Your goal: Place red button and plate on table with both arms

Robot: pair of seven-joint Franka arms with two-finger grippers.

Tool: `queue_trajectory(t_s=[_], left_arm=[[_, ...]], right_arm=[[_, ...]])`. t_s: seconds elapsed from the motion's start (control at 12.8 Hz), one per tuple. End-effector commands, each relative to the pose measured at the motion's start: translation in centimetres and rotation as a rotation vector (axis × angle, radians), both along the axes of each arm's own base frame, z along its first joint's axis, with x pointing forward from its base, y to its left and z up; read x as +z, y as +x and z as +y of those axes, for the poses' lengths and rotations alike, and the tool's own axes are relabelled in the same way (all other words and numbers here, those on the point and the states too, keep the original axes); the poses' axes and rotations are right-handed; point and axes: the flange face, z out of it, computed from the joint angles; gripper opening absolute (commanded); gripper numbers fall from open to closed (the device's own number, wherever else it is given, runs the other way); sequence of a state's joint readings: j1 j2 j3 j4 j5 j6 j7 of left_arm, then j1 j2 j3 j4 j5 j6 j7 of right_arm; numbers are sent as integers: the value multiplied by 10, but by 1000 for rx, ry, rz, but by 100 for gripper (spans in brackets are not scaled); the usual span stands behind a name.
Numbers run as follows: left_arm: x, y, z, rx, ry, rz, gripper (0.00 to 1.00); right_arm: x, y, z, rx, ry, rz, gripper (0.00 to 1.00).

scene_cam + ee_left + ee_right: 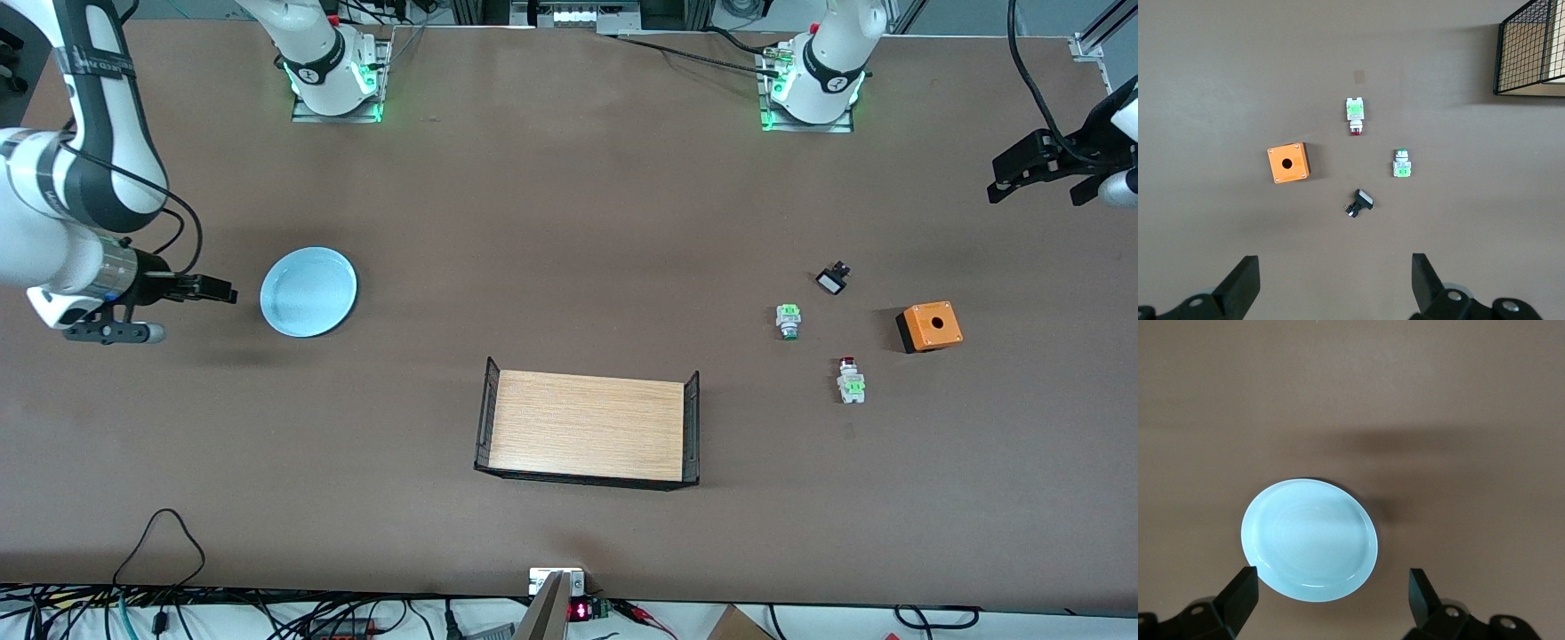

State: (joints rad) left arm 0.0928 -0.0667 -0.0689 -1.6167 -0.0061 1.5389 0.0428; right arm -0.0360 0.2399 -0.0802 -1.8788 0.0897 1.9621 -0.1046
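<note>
In the front view the plate lies flat on the table toward the right arm's end, and the right gripper hangs just beside its rim, holding nothing. The red button lies on its side toward the left arm's end, nearer to the front camera than the green-capped switch, the small black-and-white part and the orange box. A light-wood tray with black mesh ends sits mid-table between the plate and the buttons. The left gripper hangs over the table's edge at the left arm's end, well apart from the buttons. In the left wrist view the left gripper's jaws stand wide and empty, with the red button, the green-capped switch, the black-and-white part and the orange box lying apart from one another below. In the right wrist view the right gripper's jaws stand wide, and the plate rests on the table between and just ahead of the fingertips, untouched.
</note>
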Motion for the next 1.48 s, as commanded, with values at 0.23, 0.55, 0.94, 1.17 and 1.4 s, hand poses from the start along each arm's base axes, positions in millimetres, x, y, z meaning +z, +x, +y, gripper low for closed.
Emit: queue_trajectory(t_s=[0.23,0.55,0.94,1.17,1.4], left_arm=[[3,-2,2,2,-16,-16,100],[3,-2,3,3,-14,-16,100],[4,-3,2,3,-14,-16,100],[4,-3,2,3,-14,-16,100],[5,-3,3,3,-16,-18,100]], right_arm=[[111,28,49,-38,-53,-9,100],[151,32,47,-28,-53,-77,100],[172,19,22,-26,-78,-82,100],[176,20,46,47,-141,-94,100],[191,15,51,88,-260,-109,100]])
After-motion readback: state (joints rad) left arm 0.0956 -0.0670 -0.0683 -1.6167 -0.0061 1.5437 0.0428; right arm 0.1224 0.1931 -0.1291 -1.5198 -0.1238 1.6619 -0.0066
